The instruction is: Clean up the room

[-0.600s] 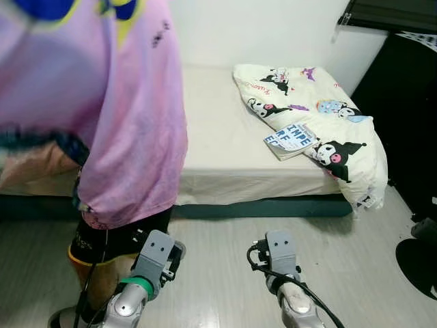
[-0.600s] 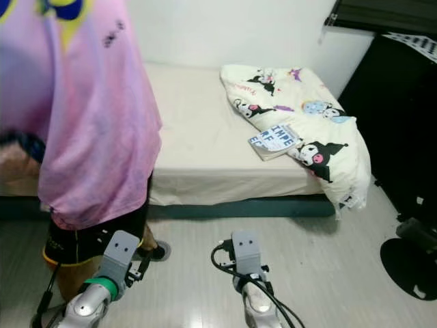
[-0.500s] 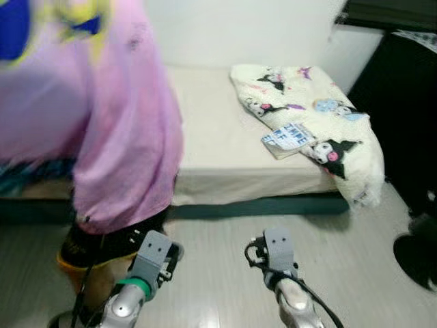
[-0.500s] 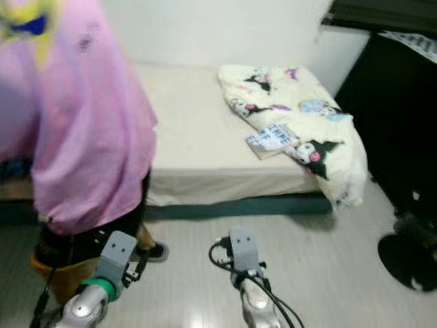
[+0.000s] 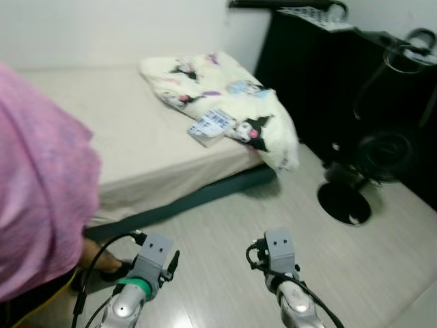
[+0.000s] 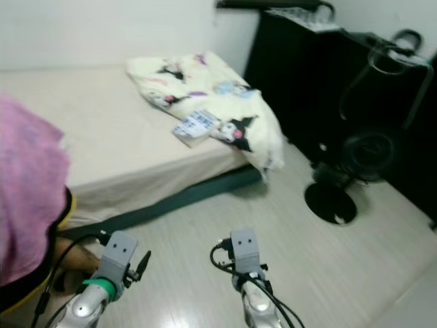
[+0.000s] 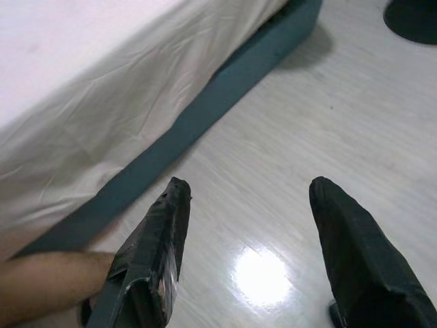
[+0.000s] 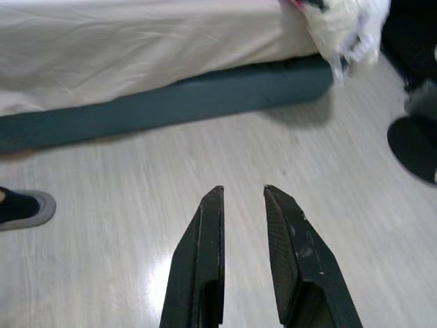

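Observation:
A low bed (image 5: 102, 130) with a cream sheet stands ahead on the left. A crumpled cartoon-print blanket (image 5: 218, 96) lies at its far end and hangs over the corner. A blue-and-white book (image 5: 210, 126) rests against the blanket. Both arms hang low over the pale floor in front of the bed. My left gripper (image 7: 250, 184) is open, nothing between its fingers, near the bed's dark base (image 7: 225, 89). My right gripper (image 8: 244, 190) has its fingers close together over bare floor, holding nothing.
A person in a pink shirt (image 5: 34, 205) stands close at my left, with a shoe (image 8: 20, 207) on the floor. A black standing fan (image 5: 372, 154) and a tall black cabinet (image 5: 307, 68) are on the right. Open floor lies between the bed and the fan.
The whole view has swung right: the person now sits at the left edge, and the fan and cabinet have come into sight. The arms hang as before.

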Robot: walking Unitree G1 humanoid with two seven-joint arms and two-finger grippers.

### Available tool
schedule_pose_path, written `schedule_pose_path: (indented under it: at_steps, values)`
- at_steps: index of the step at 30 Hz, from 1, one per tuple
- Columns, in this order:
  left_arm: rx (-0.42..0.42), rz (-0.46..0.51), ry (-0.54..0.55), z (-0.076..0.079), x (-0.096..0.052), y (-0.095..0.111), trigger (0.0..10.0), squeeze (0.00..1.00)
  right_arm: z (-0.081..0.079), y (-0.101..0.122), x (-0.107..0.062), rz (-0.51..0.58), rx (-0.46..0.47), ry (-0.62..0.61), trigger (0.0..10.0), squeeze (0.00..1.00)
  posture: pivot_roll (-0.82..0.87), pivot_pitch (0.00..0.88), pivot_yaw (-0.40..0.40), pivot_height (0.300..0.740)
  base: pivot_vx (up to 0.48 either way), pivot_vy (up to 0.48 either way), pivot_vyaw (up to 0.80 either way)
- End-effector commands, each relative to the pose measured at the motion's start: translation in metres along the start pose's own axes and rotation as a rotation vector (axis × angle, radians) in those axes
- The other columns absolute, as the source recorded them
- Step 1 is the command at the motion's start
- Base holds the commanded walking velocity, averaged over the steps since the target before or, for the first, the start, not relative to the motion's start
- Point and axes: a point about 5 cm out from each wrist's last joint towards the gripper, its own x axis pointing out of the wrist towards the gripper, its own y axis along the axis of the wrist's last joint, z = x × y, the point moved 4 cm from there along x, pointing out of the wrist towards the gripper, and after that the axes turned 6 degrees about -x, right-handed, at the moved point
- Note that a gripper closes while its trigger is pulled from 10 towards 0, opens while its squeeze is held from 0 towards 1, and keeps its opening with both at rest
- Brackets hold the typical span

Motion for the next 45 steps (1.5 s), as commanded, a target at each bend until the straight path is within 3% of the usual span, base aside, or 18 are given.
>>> schedule_pose_path:
  at_steps: [1,12,33,45]
  values:
    - [-0.004,-0.009,-0.008,0.005,-0.001,-0.004,10.0,0.00,0.004,-0.007,-0.003,-0.020,-0.008,-0.008,10.0,0.00,-0.01,0.054,-0.022,0.740,0.000,0.000,-0.80]
    - [0.003,0.075,0.036,-0.005,0.003,0.016,10.0,0.00,0.005,-0.001,-0.001,0.000,0.010,-0.023,10.0,0.00,0.00,0.056,-0.019,0.740,0.122,0.000,-0.80]
    - [0.014,0.119,0.049,-0.008,0.006,0.030,10.0,0.00,0.007,0.041,0.012,0.143,-0.006,-0.038,10.0,0.00,0.00,0.058,-0.019,0.740,0.446,0.000,0.00]
    - [0.019,0.112,0.050,-0.010,0.006,0.029,10.0,0.00,0.005,0.043,0.013,0.148,-0.007,-0.039,10.0,0.00,0.00,0.059,-0.015,0.740,0.420,0.000,0.00]
